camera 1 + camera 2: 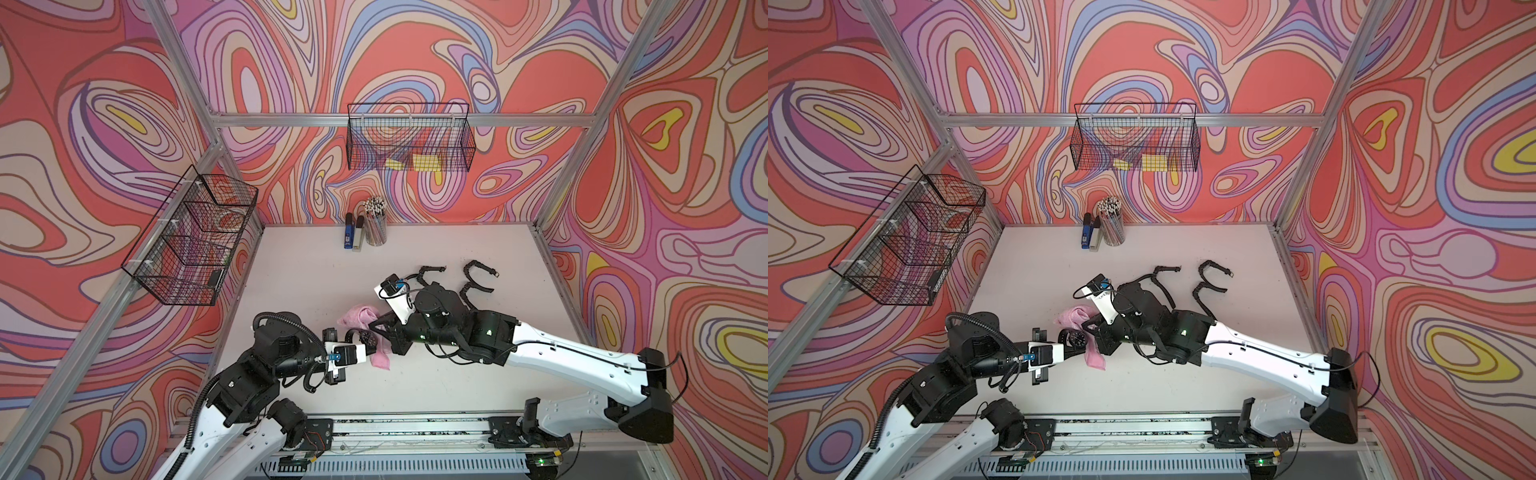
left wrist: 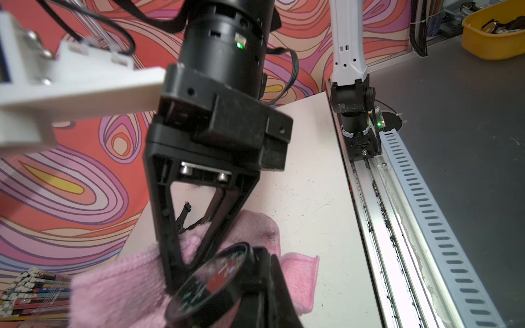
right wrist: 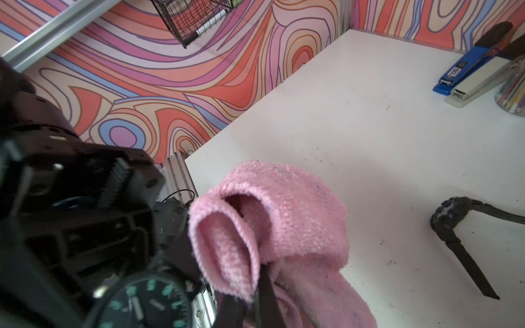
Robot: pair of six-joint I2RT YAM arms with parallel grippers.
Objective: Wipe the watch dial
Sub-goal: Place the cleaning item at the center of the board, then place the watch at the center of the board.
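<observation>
The left jaws clamp the watch (image 1: 1077,338) above the surface (image 1: 415,386), dial angled at the right jaws. Those pinch the pink cloth (image 1: 359,316), seemingly ready to rub.

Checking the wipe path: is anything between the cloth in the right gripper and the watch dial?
Nothing visible does. The pink cloth in the right gripper hangs right beside the uncovered dial of the watch held by the left gripper.
</observation>
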